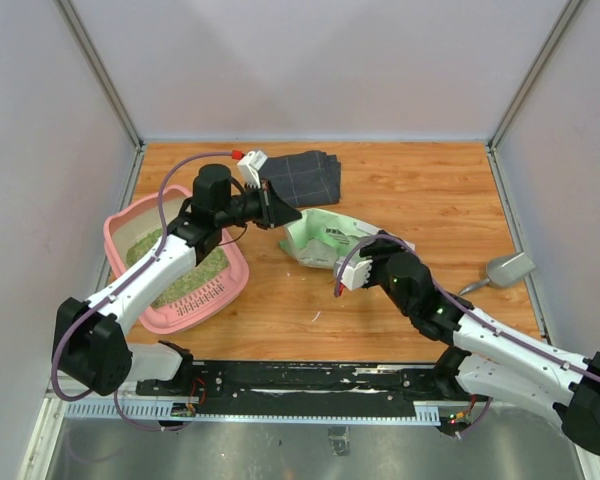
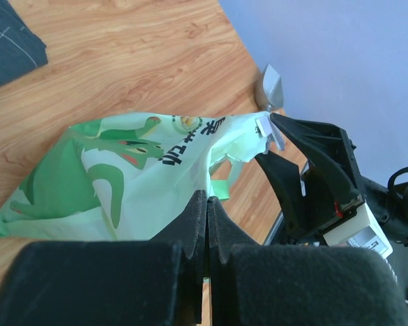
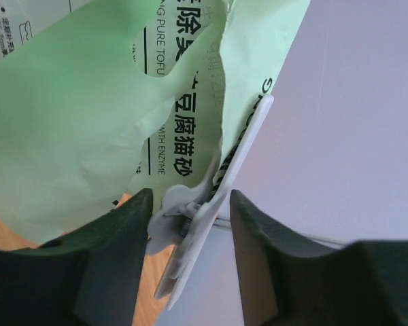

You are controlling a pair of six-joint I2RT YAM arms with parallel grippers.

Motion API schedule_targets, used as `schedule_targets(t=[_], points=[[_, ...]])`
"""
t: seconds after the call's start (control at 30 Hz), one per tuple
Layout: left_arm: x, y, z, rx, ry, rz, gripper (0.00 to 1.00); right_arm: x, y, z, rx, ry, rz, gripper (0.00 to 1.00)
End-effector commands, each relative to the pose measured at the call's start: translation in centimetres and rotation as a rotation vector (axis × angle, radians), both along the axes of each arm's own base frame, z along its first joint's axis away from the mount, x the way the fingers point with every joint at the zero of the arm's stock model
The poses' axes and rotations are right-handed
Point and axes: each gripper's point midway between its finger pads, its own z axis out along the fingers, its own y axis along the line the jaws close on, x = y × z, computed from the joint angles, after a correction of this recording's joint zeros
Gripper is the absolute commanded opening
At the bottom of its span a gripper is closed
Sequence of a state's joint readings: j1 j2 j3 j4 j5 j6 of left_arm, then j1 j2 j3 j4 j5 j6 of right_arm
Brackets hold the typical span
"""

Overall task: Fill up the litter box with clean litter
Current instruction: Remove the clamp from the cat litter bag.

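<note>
The pink litter box [image 1: 140, 215] sits at the left with greenish-tan clean litter [image 1: 195, 280] in it. My left arm reaches over it. My left gripper [image 1: 280, 213] [image 2: 208, 201] is shut, its tips pinching the film of the green-and-white bag [image 1: 320, 240] [image 2: 109, 176]. At the bag's other end a white clip [image 3: 204, 204] [image 2: 268, 129] sits on the torn edge [image 3: 221, 136]. My right gripper [image 1: 364, 262] [image 3: 190, 197] stands open around that clip. One finger touches the clip's handle; the other is apart from it.
A dark grey folded cloth [image 1: 302, 178] [image 2: 10, 41] lies at the back. A grey metal scoop [image 1: 508, 270] [image 2: 270, 88] rests near the right wall. A white piece with a red tip [image 1: 250, 160] is part of my left gripper.
</note>
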State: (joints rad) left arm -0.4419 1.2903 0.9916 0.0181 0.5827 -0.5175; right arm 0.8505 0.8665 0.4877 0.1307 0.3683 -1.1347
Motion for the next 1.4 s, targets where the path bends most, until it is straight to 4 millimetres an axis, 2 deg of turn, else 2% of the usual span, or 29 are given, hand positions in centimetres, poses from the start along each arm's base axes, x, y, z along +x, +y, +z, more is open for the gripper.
schedule_targets(t=[0.0,0.03,0.13,0.33,0.5,0.57,0.63,0.93,1.07,1.2,1.3,1.37], points=[[0.3,-0.1,5.5,-0.096,-0.168,-0.026,0.0,0.0,-0.4,1.2,-0.001,-0.057,-0.015,0.41],[0.2,-0.1,5.5,-0.097,-0.167,-0.027,0.0,-0.1,-0.5,1.2,0.005,-0.055,-0.015,0.36],[0.1,0.0,5.5,-0.104,-0.169,-0.03,0.0,-0.7,-0.3,1.8,0.054,-0.042,0.012,0.29],[0.0,0.4,5.3,-0.116,-0.157,-0.03,0.0,-1.0,-0.7,2.6,0.07,-0.022,0.002,0.18],[-0.3,0.6,4.9,-0.134,-0.141,-0.041,0.0,-0.9,-1.5,2.1,0.094,0.011,-0.019,0.12],[-0.6,0.5,4.9,-0.144,-0.136,-0.048,0.0,-0.9,-1.7,2.1,0.105,0.023,-0.023,0.15],[-0.9,0.5,5.1,-0.162,-0.13,-0.061,0.0,-0.9,-1.6,2.3,0.127,0.032,-0.015,0.25],[-2.3,-0.5,6.7,-0.314,-0.038,-0.135,0.0,-0.4,-2.0,1.9,0.155,0.035,0.0,0.53],[-2.1,-0.7,6.6,-0.329,-0.013,-0.143,0.0,-0.1,-1.9,2.1,0.162,0.002,-0.003,0.54],[-1.8,-0.5,6.2,-0.324,-0.014,-0.132,0.0,0.3,-2.1,1.2,0.134,-0.002,-0.019,0.55],[-1.5,-0.3,6.1,-0.323,-0.015,-0.123,0.0,0.7,-2.6,1.2,0.107,-0.024,-0.046,0.65],[-1.3,-0.1,6.0,-0.319,-0.019,-0.116,0.0,0.8,-2.9,1.5,0.085,-0.044,-0.055,0.65]])
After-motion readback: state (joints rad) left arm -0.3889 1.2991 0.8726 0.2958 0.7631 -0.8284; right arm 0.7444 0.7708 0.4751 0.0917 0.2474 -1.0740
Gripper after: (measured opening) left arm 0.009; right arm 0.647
